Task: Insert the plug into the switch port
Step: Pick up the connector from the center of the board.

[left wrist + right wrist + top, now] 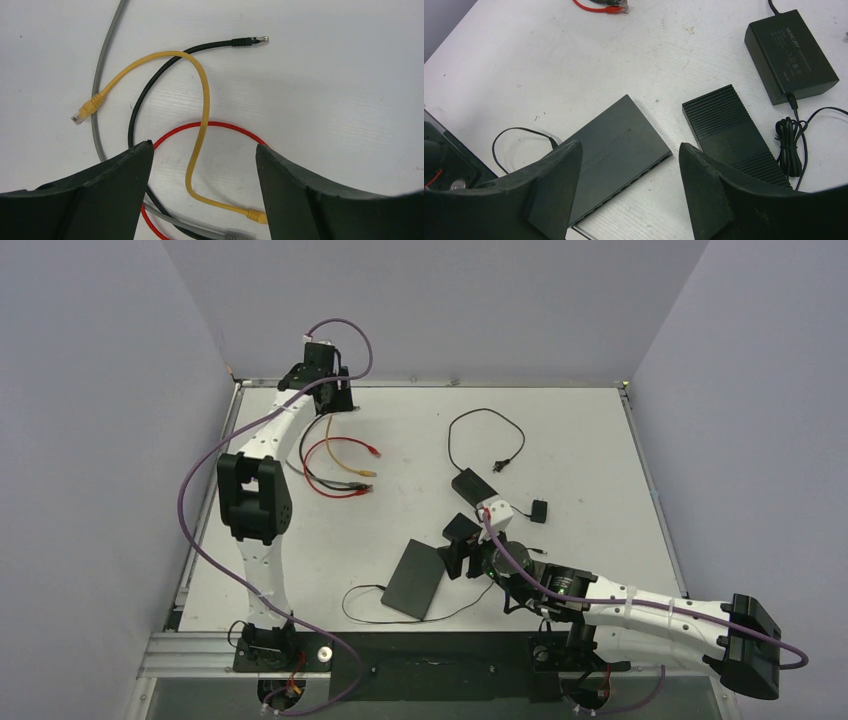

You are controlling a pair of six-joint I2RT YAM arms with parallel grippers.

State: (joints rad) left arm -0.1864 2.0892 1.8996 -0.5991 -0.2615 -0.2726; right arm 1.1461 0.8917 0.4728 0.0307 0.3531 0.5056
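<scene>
Right wrist view has the right gripper (pixel 629 148) spread wide and empty above the black switch (pixel 616 145), which lies by the near edge of the table (pixel 590 450). Toward the far-left corner the left gripper (pixel 204 146) hangs open over loose cables (pixel 150 90) — no plug is held yet. The step in hand, I judge, is picking one. The next move calls for lowering onto the yellow plug (pixel 82 111) and closing squarely.
</scene>
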